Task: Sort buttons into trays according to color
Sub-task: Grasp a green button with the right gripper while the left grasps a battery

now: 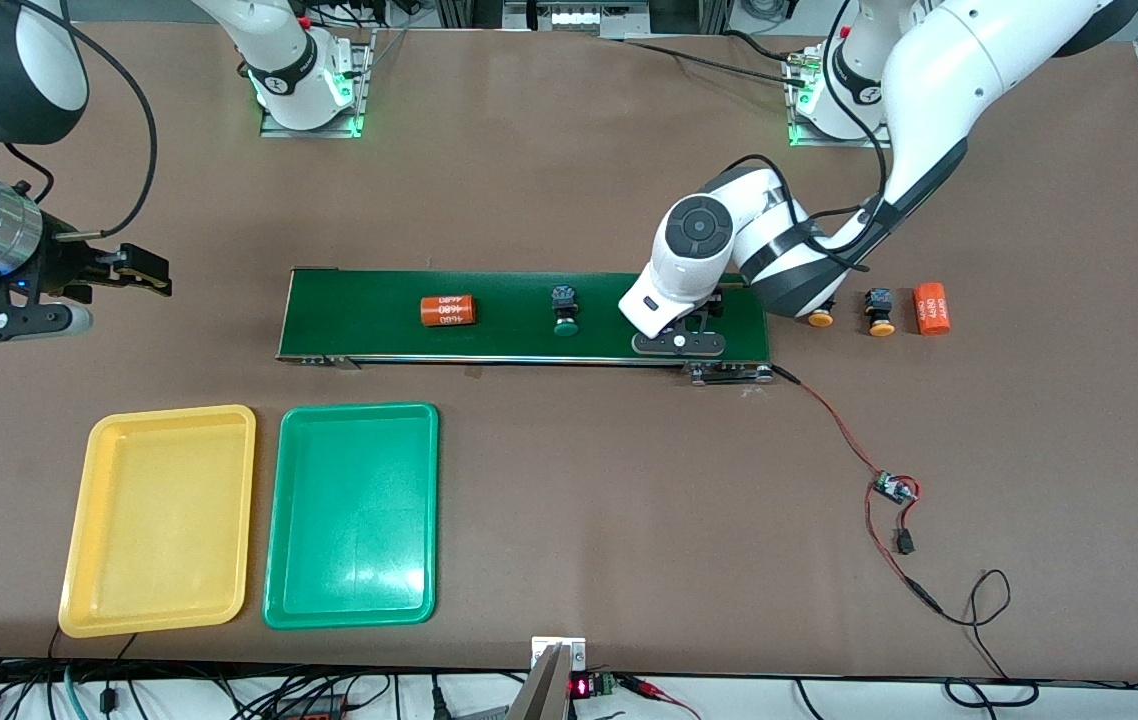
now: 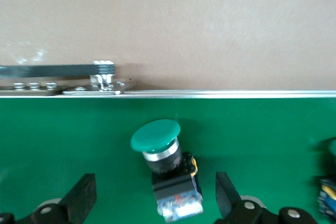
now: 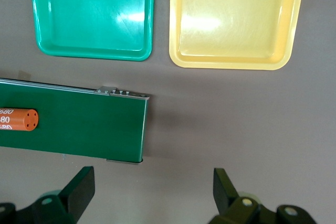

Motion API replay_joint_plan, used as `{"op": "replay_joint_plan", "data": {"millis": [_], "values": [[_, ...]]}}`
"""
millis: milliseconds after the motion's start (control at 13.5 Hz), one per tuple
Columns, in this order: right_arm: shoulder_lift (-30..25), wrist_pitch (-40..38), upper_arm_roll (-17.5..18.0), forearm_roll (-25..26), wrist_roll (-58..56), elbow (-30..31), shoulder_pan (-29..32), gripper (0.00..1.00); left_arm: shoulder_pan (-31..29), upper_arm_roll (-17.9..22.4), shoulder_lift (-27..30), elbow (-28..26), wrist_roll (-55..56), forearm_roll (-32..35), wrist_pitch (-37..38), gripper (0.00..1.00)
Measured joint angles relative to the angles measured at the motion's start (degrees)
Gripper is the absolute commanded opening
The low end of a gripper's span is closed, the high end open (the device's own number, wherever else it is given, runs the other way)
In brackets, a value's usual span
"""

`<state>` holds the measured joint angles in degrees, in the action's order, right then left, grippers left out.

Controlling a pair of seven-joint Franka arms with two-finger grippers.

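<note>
A green-capped button [image 2: 165,166] lies on its side on the dark-green belt [image 2: 63,140], between the fingers of my left gripper [image 2: 155,195], which is open and does not touch it. In the front view the left gripper [image 1: 679,343] is low over the belt's end toward the left arm and hides that button. A second green button [image 1: 565,310] lies mid-belt. Two yellow-capped buttons [image 1: 821,318] [image 1: 879,312] lie on the table off that belt end. The yellow tray [image 1: 159,520] and green tray [image 1: 351,515] lie nearer the camera. My right gripper [image 1: 154,272] waits open over bare table.
One orange cylinder [image 1: 448,311] lies on the belt [image 1: 369,300], another orange cylinder [image 1: 931,307] on the table beside the yellow buttons. A red-black wire with a small board [image 1: 894,490] runs from the belt's end toward the camera. The right gripper [image 3: 153,190] looks down at the belt's other end.
</note>
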<state>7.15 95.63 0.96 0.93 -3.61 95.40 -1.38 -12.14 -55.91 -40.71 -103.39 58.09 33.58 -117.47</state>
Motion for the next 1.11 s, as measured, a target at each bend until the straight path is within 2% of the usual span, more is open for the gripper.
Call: {"op": "replay_joint_plan", "data": {"millis": [223, 520, 817, 965, 1114], "values": [[0.7, 0.1, 0.1, -0.1, 2.8, 0.7, -2.3, 1.00, -0.9, -1.4, 1.6, 7.8, -0.4, -0.8, 10.7, 1.00], [2.1, 0.6, 0.4, -0.1, 13.2, 1.3, -10.4, 1.00, -2.7, -1.3, 2.0, 19.3, -9.6, -0.9, 23.2, 1.00], [4.9, 4.7, 0.5, -0.8, 20.0, 1.4, -17.6, 1.00, -9.6, -0.4, 2.1, 21.9, -21.2, -1.0, 26.9, 1.00], [6.5, 7.0, 0.5, -2.5, 22.2, 1.4, -21.2, 1.00, -10.1, 4.3, 3.4, 21.9, -27.8, -3.7, 27.1, 1.00], [8.3, 9.2, 0.6, -3.6, 23.4, 1.4, -24.8, 1.00, -8.3, 13.5, 6.1, 21.4, -35.3, -11.5, 27.2, 1.00]]}}
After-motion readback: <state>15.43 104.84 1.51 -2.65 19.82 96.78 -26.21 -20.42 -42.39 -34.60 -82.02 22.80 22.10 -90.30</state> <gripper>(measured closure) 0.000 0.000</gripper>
